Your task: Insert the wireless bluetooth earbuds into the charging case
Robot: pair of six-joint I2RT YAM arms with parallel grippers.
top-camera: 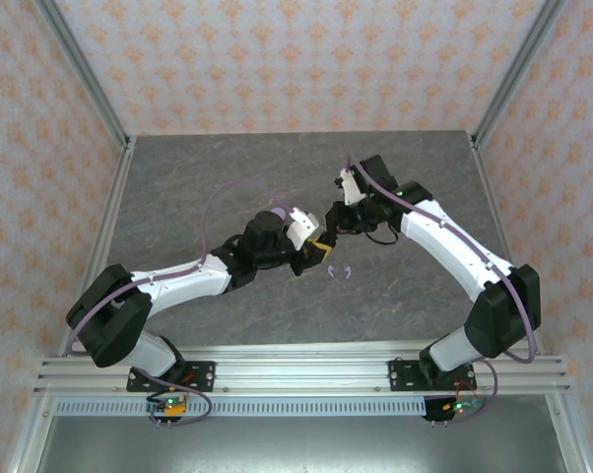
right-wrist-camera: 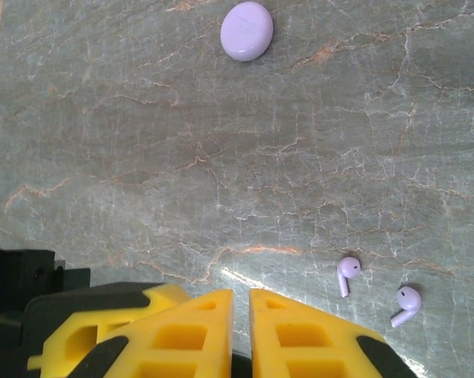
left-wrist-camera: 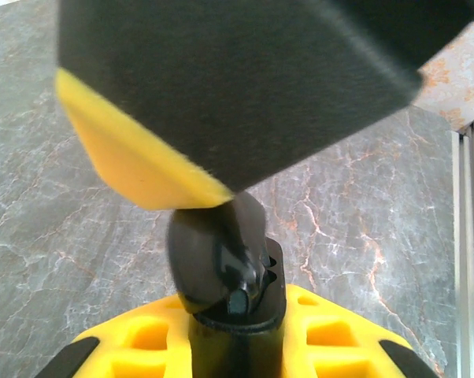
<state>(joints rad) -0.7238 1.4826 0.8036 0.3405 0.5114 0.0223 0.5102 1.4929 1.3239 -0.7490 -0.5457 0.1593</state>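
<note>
counter (top-camera: 178, 187): grey marble look, both arms reach to its middle
left arm (top-camera: 178, 281): low, stretched right
right arm (top-camera: 454, 246): elbow bent, wrist tipped down
left end effector (left-wrist-camera: 237, 350): clamped on black case (left-wrist-camera: 221, 260)
right end effector (right-wrist-camera: 241, 315): pinched nearly together, can't tell if it's holding anything
lavender case (right-wrist-camera: 246, 30): on counter, well apart
lavender earbuds (right-wrist-camera: 347, 272): two loose on counter, near the fingers

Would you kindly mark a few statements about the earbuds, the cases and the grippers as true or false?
1. Two lavender earbuds lie loose on the table. True.
2. The lavender case lies open. False: it is closed.
3. The left gripper is shut on a black case. True.
4. The right gripper has its jaws spread wide. False: they stand almost together.
</note>
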